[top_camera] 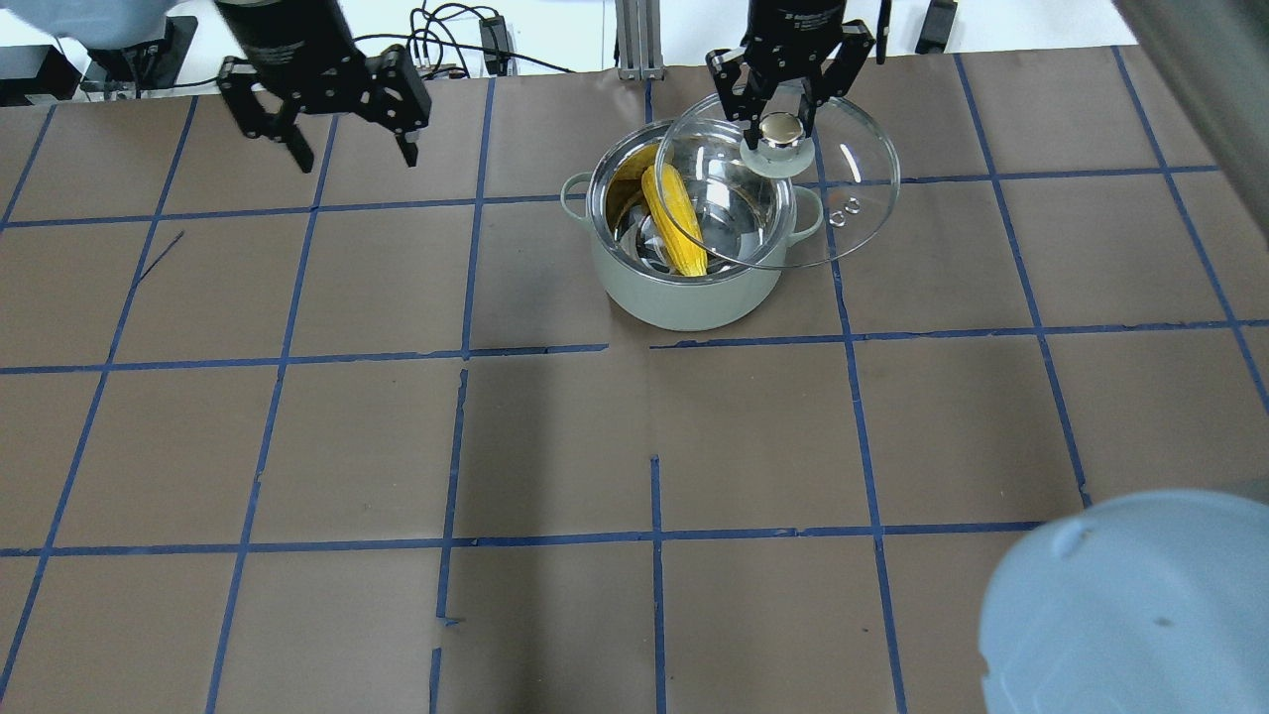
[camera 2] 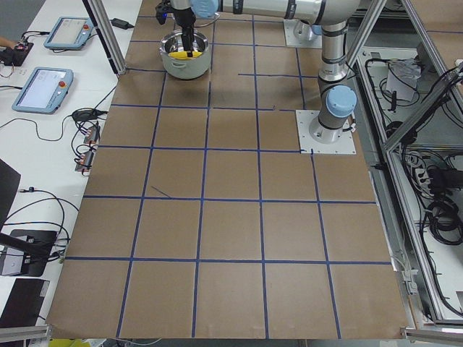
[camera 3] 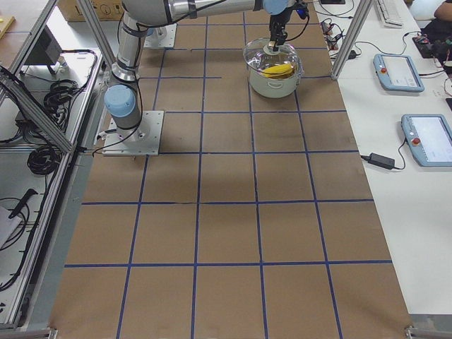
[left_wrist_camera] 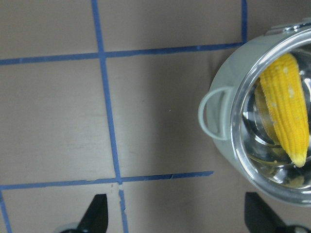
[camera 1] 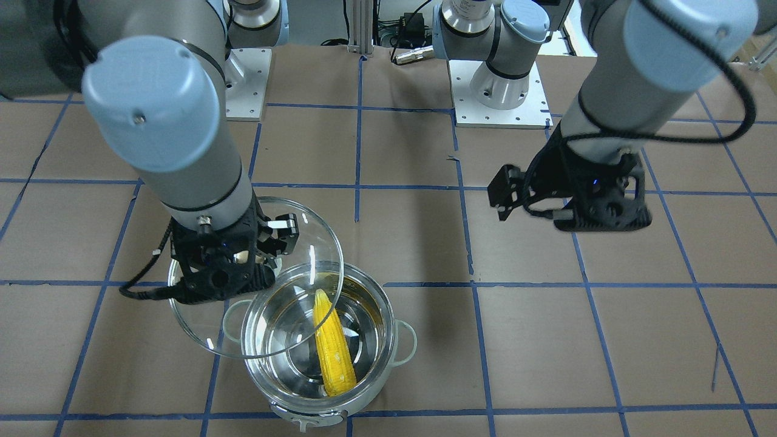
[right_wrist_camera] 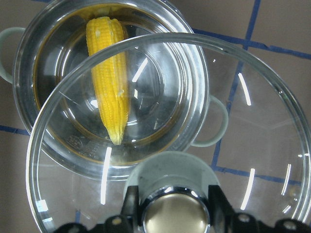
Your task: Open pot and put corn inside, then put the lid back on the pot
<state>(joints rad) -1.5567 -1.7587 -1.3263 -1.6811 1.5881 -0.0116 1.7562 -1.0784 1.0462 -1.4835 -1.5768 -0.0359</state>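
Holds lid (top_camera: 861, 164) by knob (top_camera: 781, 128) in right claw (top_camera: 780, 121), half over pot (top_camera: 684, 297) with corn (top_camera: 674, 220) inside, left claw (top_camera: 354, 159) released.

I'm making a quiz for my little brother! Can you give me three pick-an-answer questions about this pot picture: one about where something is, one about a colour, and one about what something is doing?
1. Where is the corn?
A) on the table
B) inside the pot
C) on the floor

2. What colour is the corn?
A) yellow
B) green
C) purple

3. What is happening with the lid?
A) it lies flat on the table
B) it closes the pot fully
C) the right tool holds it by its knob, off to one side of the pot

Answers:
1 B: the cob lies across the pot's shiny inside.
2 A: its kernels are bright yellow.
3 C: the tool is clamped on the knob, and part of the pot's mouth is uncovered.
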